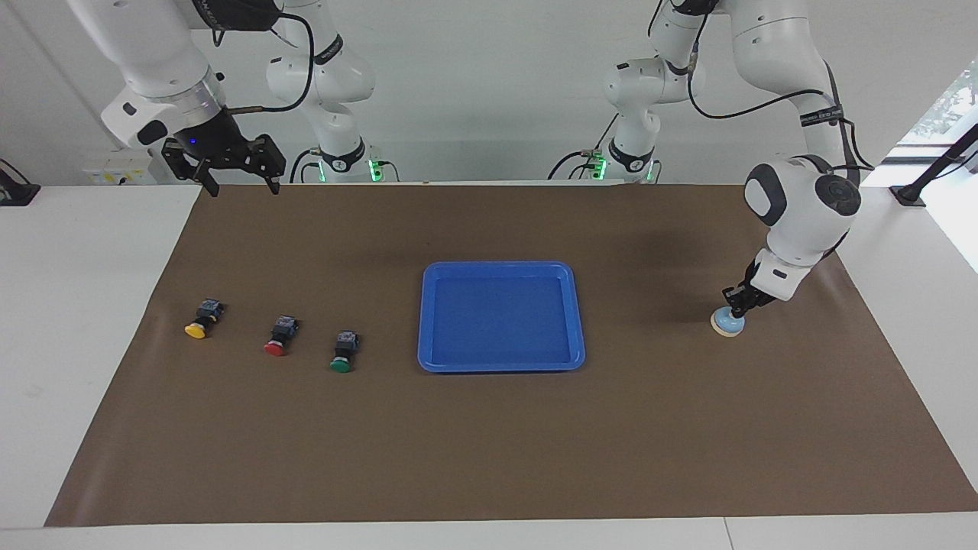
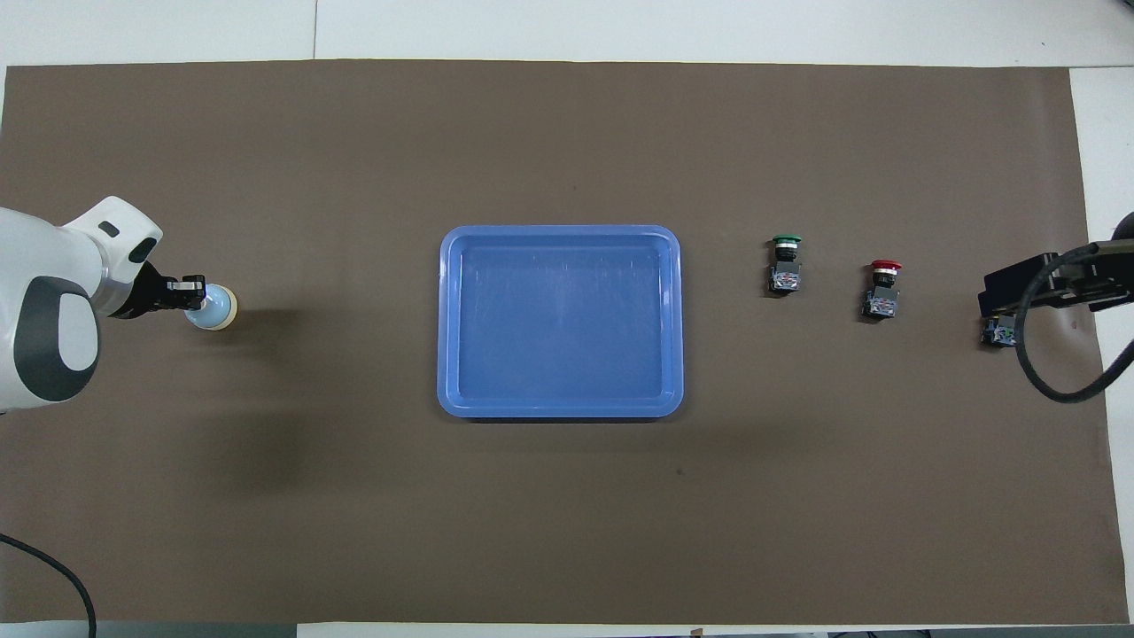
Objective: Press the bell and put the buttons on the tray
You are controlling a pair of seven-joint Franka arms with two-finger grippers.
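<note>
The light-blue bell sits on the mat at the left arm's end. My left gripper is shut, and its tips rest on the bell's top, hiding the knob. The blue tray lies mid-table with nothing in it. Three buttons lie in a row toward the right arm's end: green, red and yellow. My right gripper hangs open, raised over the mat's right end. From overhead it covers most of the yellow button.
A brown mat covers the table, with white tabletop showing around it. A black cable loops down from the right arm.
</note>
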